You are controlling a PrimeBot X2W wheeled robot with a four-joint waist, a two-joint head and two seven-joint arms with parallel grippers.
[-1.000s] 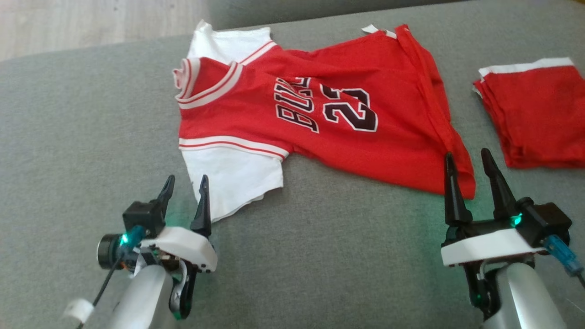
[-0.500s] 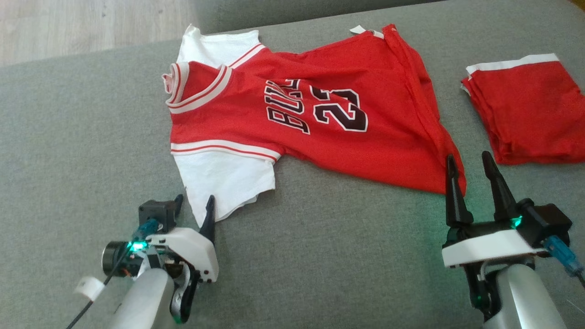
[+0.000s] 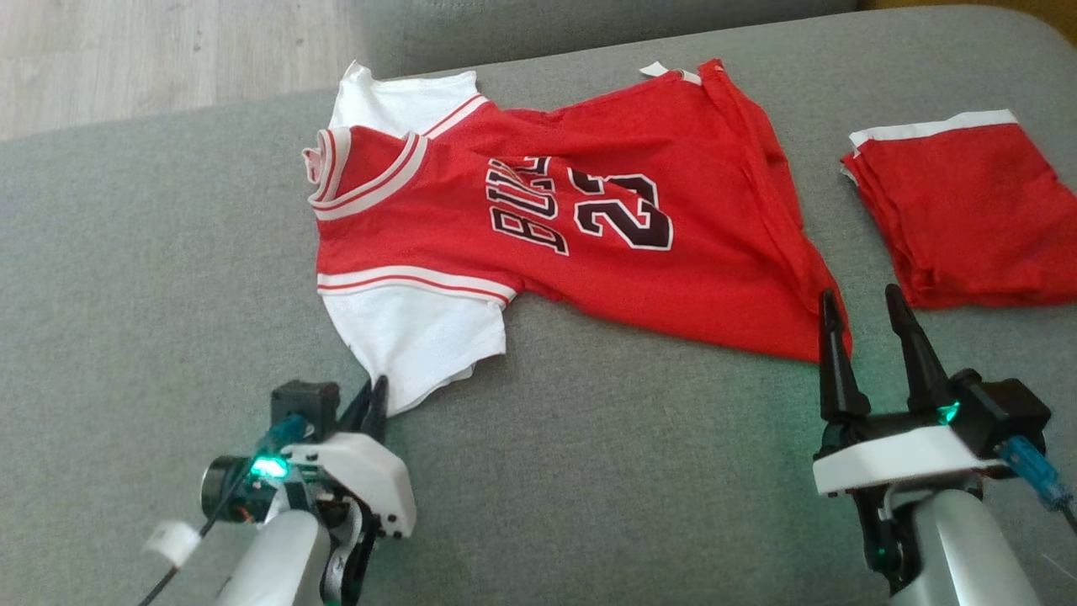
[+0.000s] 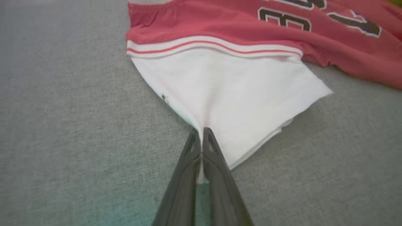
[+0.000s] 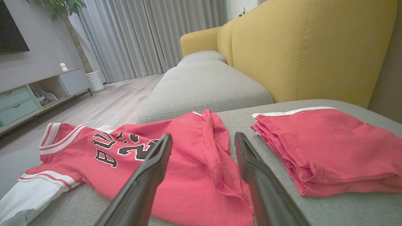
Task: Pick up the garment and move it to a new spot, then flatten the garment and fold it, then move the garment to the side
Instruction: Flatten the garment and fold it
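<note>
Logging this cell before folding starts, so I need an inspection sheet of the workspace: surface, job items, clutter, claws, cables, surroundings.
Surface: grey sofa cushion, flat.
Job's things: red jersey spread out, hem side rumpled; its white sleeve lies nearest the robot.
Clutter: folded red garment, apart from the jersey, on its right.
Claws: left claw shut on the white sleeve's edge; right claw open by the jersey's near hem corner.
Cables: tagged black lead at the left wrist; blue plug at the right wrist.
Surroundings: wooden floor, yellow backrest, curtains.
</note>
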